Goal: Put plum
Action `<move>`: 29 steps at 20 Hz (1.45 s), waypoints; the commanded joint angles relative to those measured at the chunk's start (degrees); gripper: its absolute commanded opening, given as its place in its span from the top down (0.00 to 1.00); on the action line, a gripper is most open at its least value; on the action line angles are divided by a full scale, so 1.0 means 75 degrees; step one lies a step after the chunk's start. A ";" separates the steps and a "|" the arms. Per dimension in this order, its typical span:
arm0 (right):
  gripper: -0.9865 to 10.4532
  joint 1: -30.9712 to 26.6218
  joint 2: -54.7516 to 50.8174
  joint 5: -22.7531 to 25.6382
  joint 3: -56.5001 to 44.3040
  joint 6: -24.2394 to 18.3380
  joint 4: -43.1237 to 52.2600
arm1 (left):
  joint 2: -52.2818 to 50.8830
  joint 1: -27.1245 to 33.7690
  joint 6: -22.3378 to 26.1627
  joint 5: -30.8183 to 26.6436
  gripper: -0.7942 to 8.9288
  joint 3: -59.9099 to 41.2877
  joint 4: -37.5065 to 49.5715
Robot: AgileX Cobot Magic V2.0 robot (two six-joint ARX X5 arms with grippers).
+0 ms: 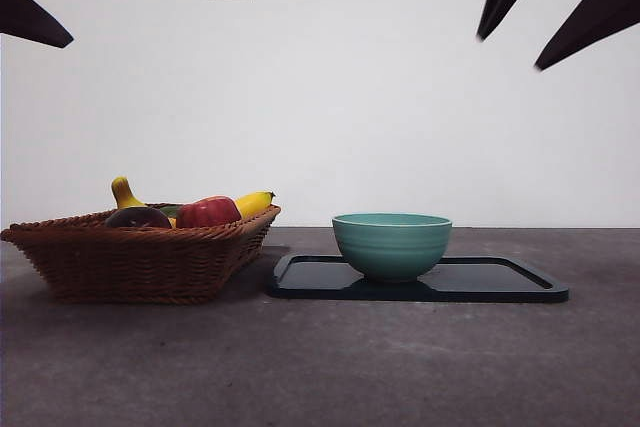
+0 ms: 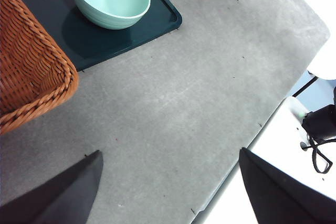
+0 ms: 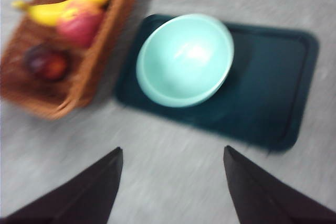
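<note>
Inside the basket (image 1: pixel 140 262), at its near end, sits one plum (image 3: pixel 47 64) — likely firm, glossy and slippery, moderately light; grasp across its widest girth. Count: one plum, one apple (image 1: pixel 208 212), one banana (image 1: pixel 252 203), one bowl (image 1: pixel 391 244), one tray (image 1: pixel 500 282). Left pincer (image 2: pixel 168 187) and right pincer (image 3: pixel 173 182) — left spread wide, right partly open, both holding nothing, high above the counter (image 1: pixel 320 367).

I note a woven wicker basket (image 1: pixel 130 262), rough. Bowl (image 1: pixel 391 244) glazed, glossy, faintly ribbed. Tray (image 1: pixel 500 282) smooth, dark, semi-matt. Table (image 1: pixel 320 367) grey, matt, slightly textured. Plum (image 1: pixel 138 217) and apple (image 1: pixel 208 212) smooth-skinned.
</note>
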 commanded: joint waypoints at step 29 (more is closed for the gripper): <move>0.90 -0.0283 0.5109 0.0428 0.1754 -0.0565 0.2031 | 0.0041 -0.0032 0.0140 0.0058 0.50 0.0131 0.0020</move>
